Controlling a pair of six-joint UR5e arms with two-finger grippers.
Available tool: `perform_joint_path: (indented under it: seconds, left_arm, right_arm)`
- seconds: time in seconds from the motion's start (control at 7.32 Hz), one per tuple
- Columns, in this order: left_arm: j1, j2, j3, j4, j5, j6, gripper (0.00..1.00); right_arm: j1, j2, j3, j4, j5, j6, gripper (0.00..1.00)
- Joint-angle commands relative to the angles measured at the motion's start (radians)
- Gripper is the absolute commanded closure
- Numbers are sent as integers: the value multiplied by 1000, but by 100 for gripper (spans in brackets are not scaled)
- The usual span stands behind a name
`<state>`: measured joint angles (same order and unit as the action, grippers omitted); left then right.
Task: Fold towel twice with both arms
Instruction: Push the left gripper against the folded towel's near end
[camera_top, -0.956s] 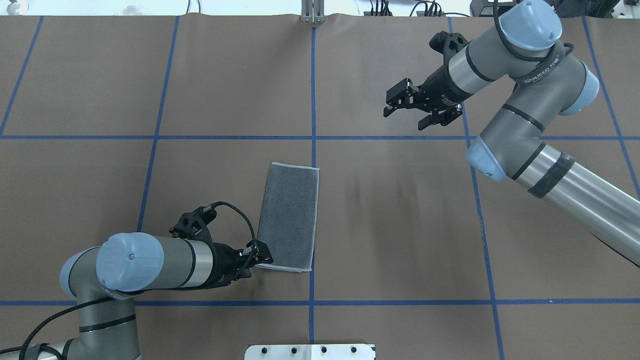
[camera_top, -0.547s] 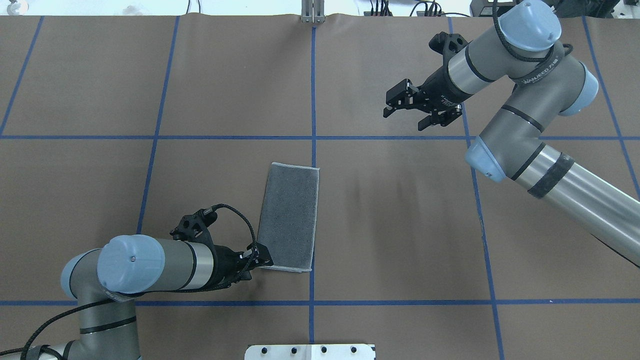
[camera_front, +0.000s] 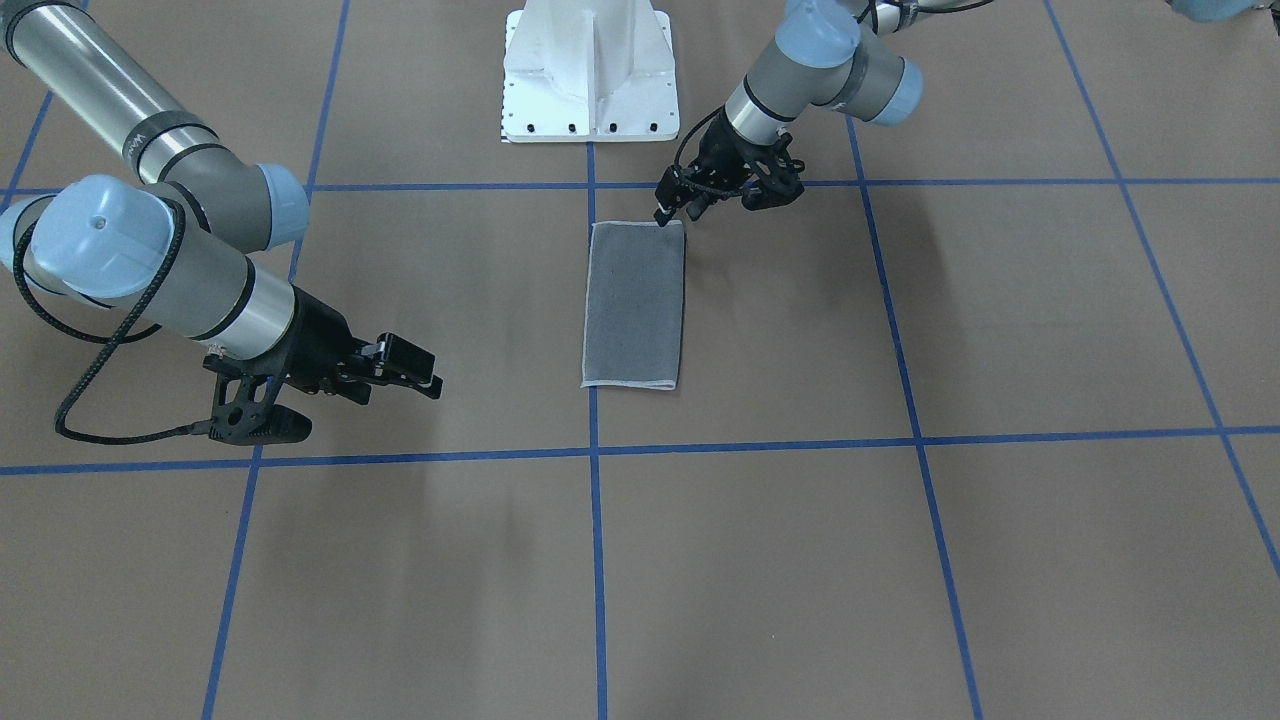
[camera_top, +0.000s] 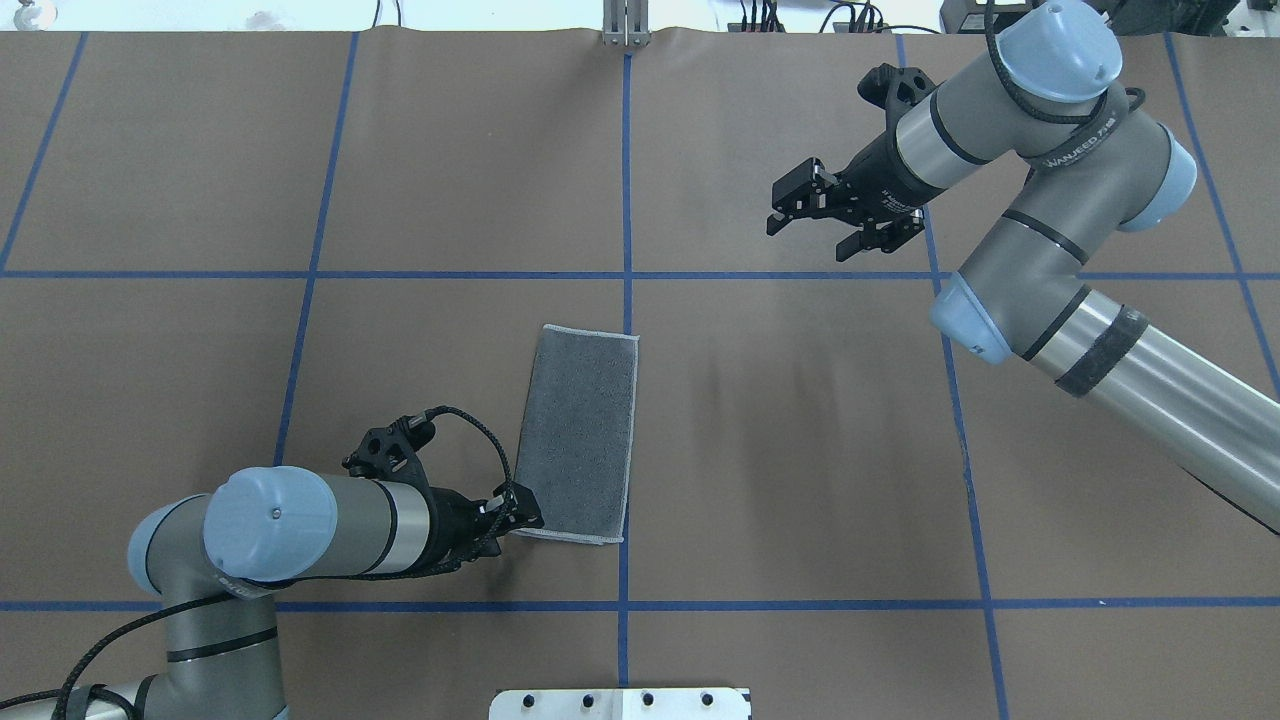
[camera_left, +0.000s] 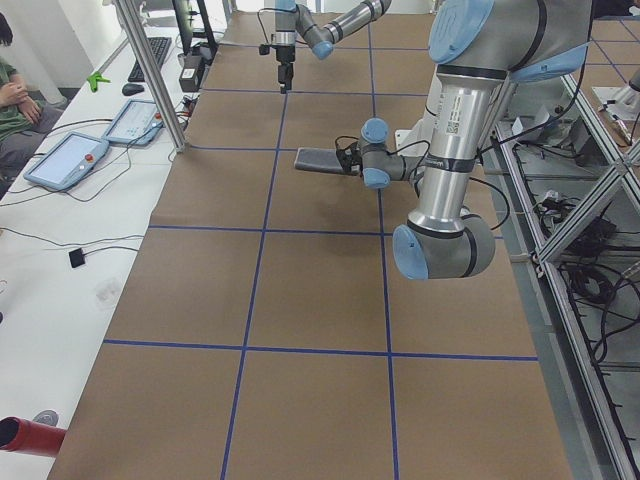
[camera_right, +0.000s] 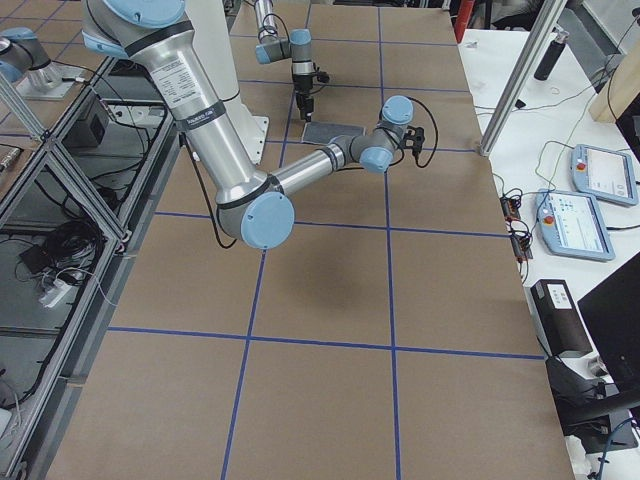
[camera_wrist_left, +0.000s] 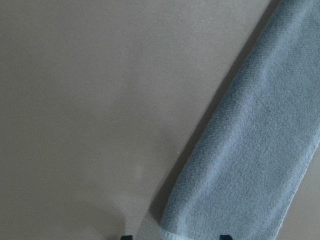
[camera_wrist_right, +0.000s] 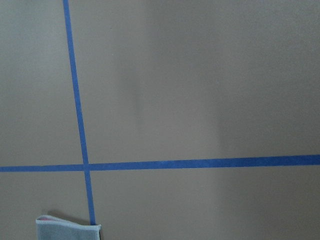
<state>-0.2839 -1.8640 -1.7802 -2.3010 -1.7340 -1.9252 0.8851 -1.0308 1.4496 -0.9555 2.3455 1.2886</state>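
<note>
The towel (camera_top: 580, 430) lies flat as a long narrow rectangle, grey face up, beside the table's middle blue line; it also shows in the front view as the towel (camera_front: 635, 300). My left gripper (camera_top: 527, 518) is low at its near-left corner, also seen as the left gripper (camera_front: 672, 203). In the left wrist view the towel (camera_wrist_left: 250, 150) runs diagonally and its end lies between two spread fingertips, so the jaws are open around the corner. My right gripper (camera_top: 810, 235) hangs open and empty far off at the back right. Its wrist camera catches only a towel corner (camera_wrist_right: 67, 229) with a pink sliver.
The white pedestal base (camera_top: 620, 703) stands at the near table edge. Blue tape lines (camera_top: 627, 200) grid the brown table cover. A metal post (camera_top: 625, 25) stands at the far edge. A seated person (camera_left: 10, 100) and teach pendants (camera_left: 65, 160) are beside the table.
The left arm's elbow has shifted slightly to the right while its gripper stayed at the towel's corner. The right arm and the towel have not moved.
</note>
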Motion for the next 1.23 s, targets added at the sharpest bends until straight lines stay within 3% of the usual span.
perform_joint_path:
  seconds: [0.0, 0.82, 0.96, 1.09]
  left_arm:
    - [-6, -3, 4, 0, 1, 0, 34]
    - [-17, -55, 51, 0, 2, 0, 44]
    - [-21, -55, 51, 0, 2, 0, 50]
    - [-24, -55, 51, 0, 2, 0, 66]
  right_arm:
    - [0, 0, 0, 1, 0, 2, 0]
    - [0, -2, -8, 1, 2, 0, 0]
    - [0, -2, -8, 1, 2, 0, 0]
    - [-3, -3, -8, 1, 0, 0, 0]
